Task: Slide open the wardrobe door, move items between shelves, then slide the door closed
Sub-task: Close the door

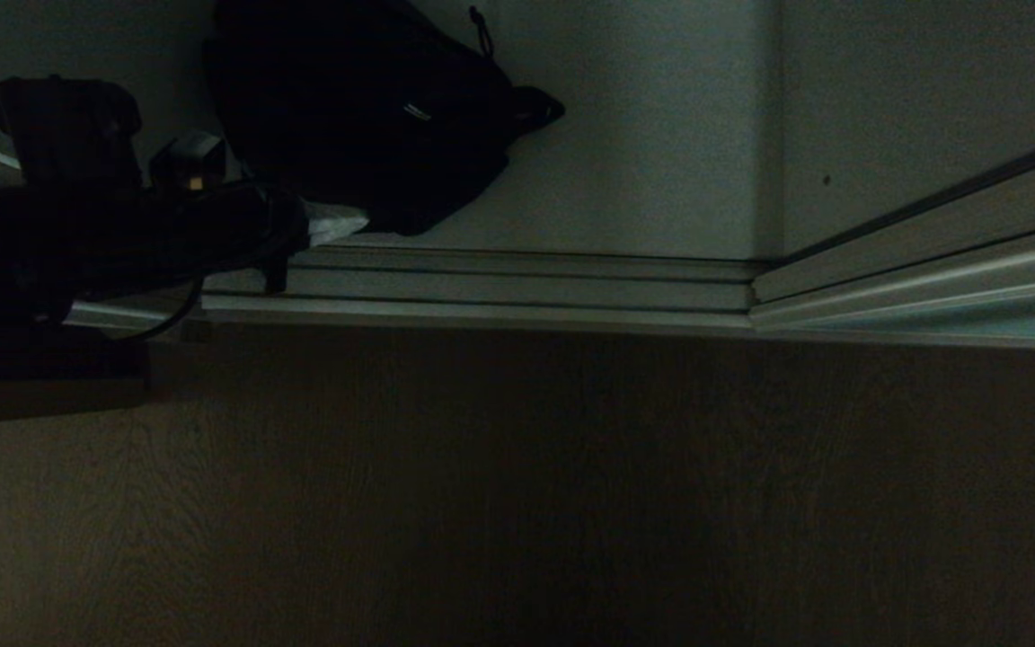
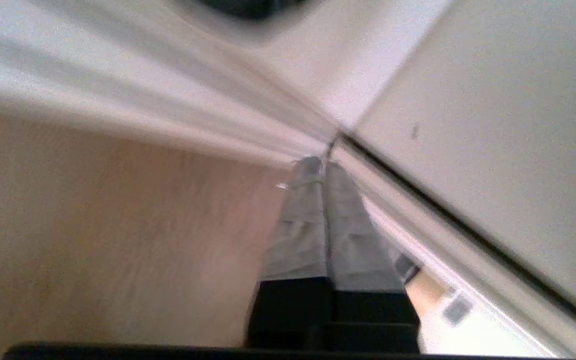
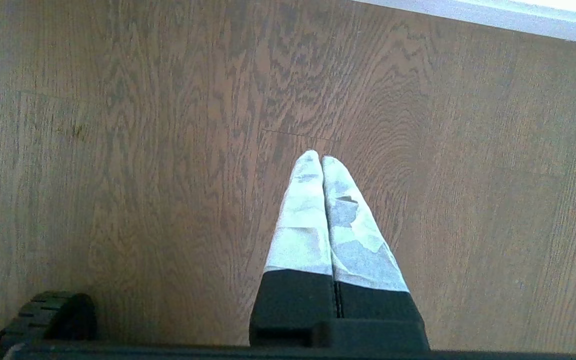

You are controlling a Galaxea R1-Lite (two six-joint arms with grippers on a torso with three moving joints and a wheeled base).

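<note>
One item, the black shoulder bag (image 1: 365,108), is lying on the wardrobe's bottom shelf (image 1: 625,171) with the door slid aside, while the empty left gripper (image 1: 338,223), fingers pressed together, is hovering by the track, suggesting closing remains.

Black bag (image 1: 365,108) with a small pale label, lying on a pale grey-white shelf (image 1: 643,180). Silvery grey door tracks (image 1: 517,288) along its front edge. Brown wood-grain floor (image 3: 118,150), wavy lines throughout. Pale grey wrapped fingertips (image 3: 313,210) on black gripper bodies, both arms alike.
</note>
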